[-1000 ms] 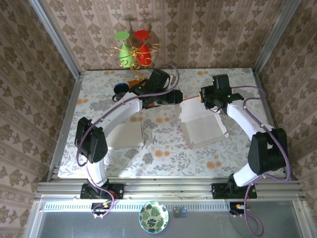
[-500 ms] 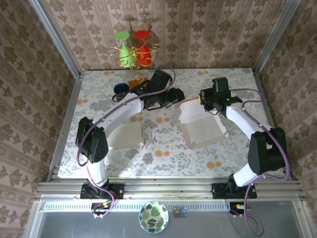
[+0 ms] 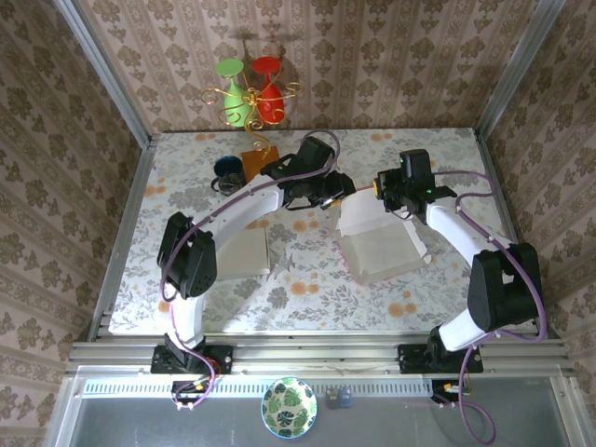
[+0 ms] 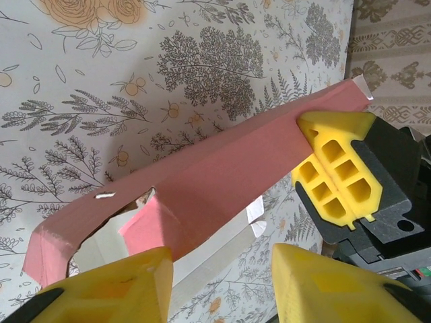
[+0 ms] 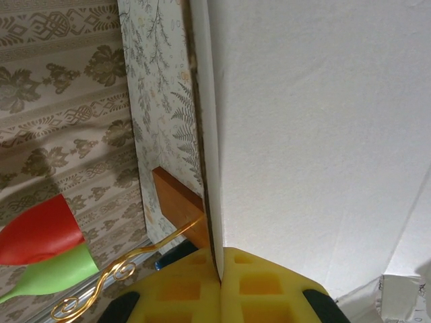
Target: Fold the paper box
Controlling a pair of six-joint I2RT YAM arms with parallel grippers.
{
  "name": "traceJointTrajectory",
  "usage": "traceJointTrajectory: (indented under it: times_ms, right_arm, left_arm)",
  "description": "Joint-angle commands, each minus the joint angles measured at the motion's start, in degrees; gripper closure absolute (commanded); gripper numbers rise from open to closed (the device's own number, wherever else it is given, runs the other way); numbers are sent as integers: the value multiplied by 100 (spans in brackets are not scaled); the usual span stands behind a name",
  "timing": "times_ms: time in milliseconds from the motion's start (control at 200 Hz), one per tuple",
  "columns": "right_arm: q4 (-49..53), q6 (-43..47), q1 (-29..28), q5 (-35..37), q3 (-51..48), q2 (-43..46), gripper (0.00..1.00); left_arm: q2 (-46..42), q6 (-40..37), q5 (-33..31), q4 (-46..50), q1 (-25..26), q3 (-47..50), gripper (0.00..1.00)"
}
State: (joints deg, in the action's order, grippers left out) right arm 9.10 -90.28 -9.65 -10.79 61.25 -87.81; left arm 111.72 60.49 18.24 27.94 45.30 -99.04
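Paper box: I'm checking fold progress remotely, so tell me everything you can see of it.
The paper box is a partly folded cardboard blank, whitish from above and pinkish in the left wrist view. It lies right of centre on the floral table. Its main panel lies flat and the far flap stands raised, with a small tab folded off it. The right gripper is shut on that flap's edge. The left gripper has its jaws open beside the flap, apparently not gripping.

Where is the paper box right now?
Top view: the paper box sits right of table centre, its far flap pinched by the right gripper, the left gripper near its far-left corner.
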Motion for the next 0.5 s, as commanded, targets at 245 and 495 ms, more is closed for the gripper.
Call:
traceJointTrajectory:
  times_ms: [245,495]
  right_arm:
    - [-794,40,-24,-88,-566,453,100]
    - [-1568,116,-155,-304,-836,361,100]
  left_arm:
    - [-535,-828,-564,105,-79,68,56]
    - [-1785,-1373,-1039,-119,-484,1367,53]
